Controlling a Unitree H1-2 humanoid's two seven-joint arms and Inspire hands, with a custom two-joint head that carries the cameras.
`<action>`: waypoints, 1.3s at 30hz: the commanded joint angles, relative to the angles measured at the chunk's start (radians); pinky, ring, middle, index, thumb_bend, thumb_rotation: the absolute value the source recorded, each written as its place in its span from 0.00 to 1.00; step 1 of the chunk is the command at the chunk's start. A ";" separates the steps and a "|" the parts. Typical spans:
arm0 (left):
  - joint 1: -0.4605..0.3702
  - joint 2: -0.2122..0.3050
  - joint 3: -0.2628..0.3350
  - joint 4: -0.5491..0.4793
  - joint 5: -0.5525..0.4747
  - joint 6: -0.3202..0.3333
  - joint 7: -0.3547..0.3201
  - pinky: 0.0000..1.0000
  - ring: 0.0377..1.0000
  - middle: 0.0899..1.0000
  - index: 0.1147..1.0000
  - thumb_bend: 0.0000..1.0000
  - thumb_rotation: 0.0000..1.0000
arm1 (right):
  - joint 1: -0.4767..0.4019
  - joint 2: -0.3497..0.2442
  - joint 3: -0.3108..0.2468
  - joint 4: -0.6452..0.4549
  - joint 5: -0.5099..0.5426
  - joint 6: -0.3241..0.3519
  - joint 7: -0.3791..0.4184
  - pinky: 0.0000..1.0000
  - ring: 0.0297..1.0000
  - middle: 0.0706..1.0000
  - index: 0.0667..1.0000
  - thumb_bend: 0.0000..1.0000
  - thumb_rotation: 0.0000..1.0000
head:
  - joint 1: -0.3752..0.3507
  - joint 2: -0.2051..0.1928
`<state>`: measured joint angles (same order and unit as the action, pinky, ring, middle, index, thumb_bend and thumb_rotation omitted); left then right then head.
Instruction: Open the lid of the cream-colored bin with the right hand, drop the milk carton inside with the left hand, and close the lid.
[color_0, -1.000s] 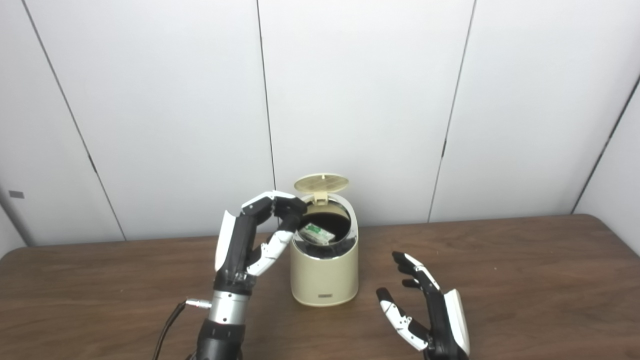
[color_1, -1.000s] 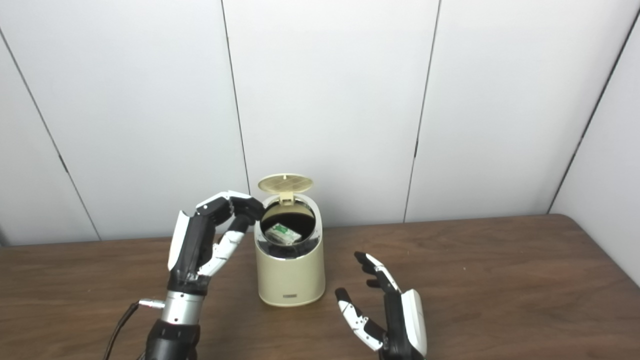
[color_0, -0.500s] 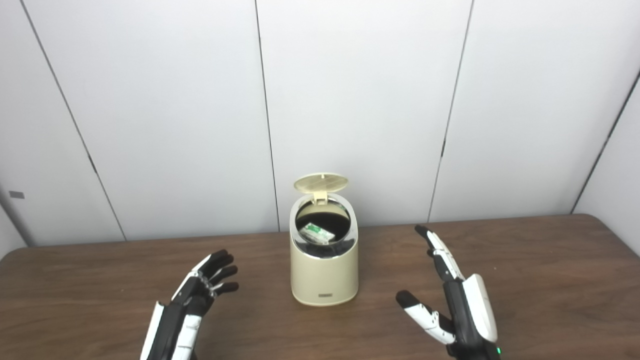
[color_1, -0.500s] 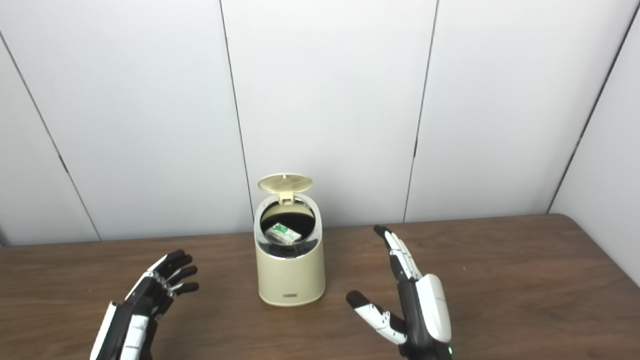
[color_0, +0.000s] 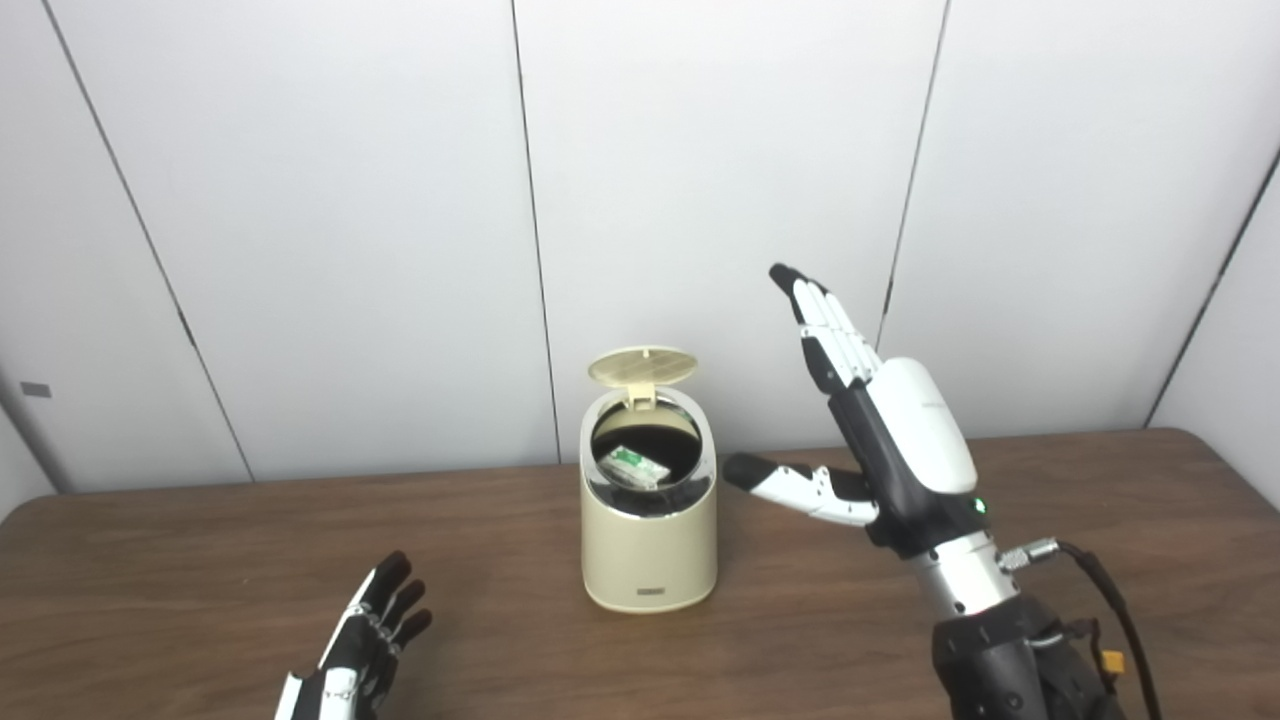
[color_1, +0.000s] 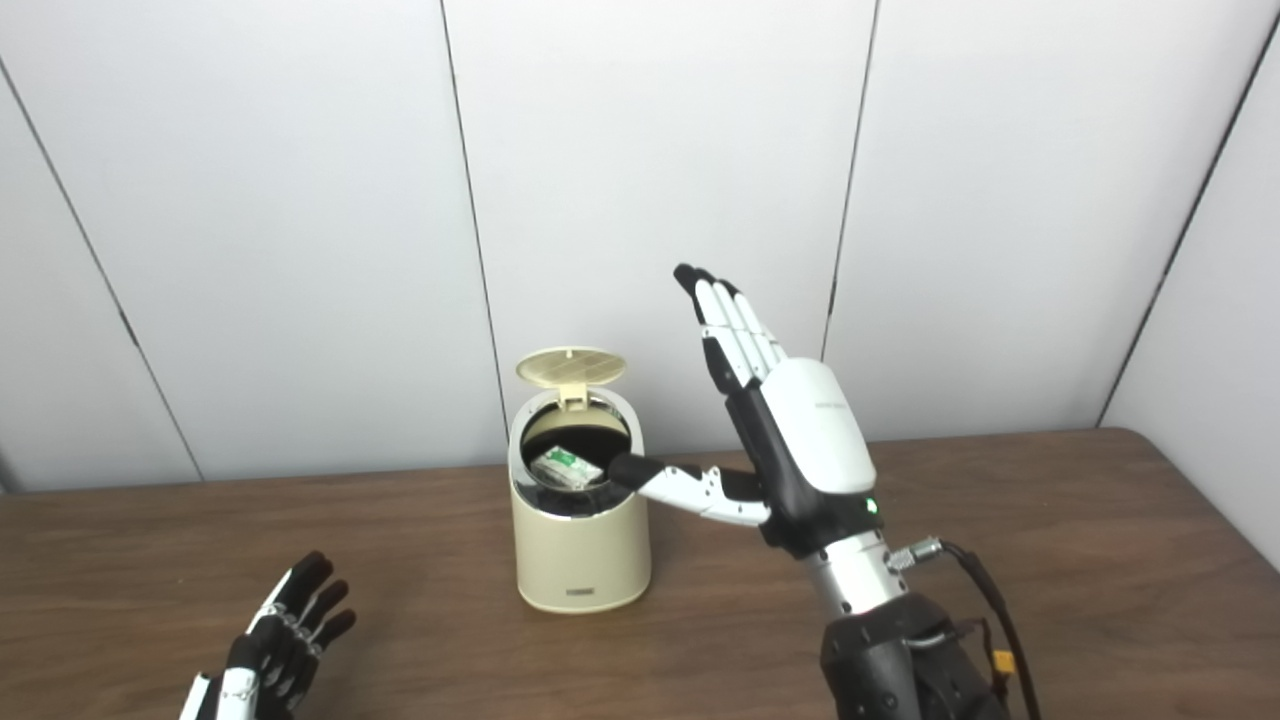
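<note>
Left eye view: cream-colored bin upright mid-desk, round lid tipped up on a rear hinge at 12 o'clock, milk carton already lying inside the dark mouth. Right hand raised at 3 o'clock of the bin, fingers straight and close together, thumb reaching toward the rim, holding nothing. Left hand low at 7 o'clock, well apart, fingers loose and empty. Closing step by the look of it: best to bring the flat fingers over and behind the lid, press gently forward and down until seated, no sideways shove on a light bin. Matte smooth plastic body, glossy chrome ring round the opening, ribbed lid underside, small printed carton, brown woodgrain desk.
</note>
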<state>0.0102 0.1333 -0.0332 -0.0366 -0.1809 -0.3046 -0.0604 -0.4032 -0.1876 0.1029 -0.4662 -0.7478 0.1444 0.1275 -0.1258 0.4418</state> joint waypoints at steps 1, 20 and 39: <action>0.013 -0.011 0.005 0.040 0.028 -0.016 -0.005 0.93 0.94 0.96 0.96 0.56 1.00 | -0.072 -0.021 -0.005 -0.037 -0.011 0.023 0.045 0.97 1.00 0.98 0.97 0.79 1.00 | 0.000 0.001; 0.017 -0.054 0.021 0.018 0.057 0.019 -0.012 0.86 0.91 0.92 0.93 0.63 0.93 | -0.284 -0.028 0.089 0.127 -0.102 0.106 0.202 0.92 0.97 0.85 0.85 0.80 0.97 | 0.018 0.002; 0.033 -0.067 0.021 -0.029 0.084 0.046 -0.016 0.84 0.88 0.90 0.92 0.64 0.94 | -0.394 -0.032 0.157 0.284 -0.143 0.169 0.268 0.94 0.93 0.84 0.80 0.82 0.92 | 0.030 0.006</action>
<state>0.0205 0.0752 -0.0074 -0.0619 -0.0916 -0.2553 -0.0708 -0.7397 -0.2112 0.2629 -0.1656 -0.8816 0.3115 0.4029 -0.0951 0.4464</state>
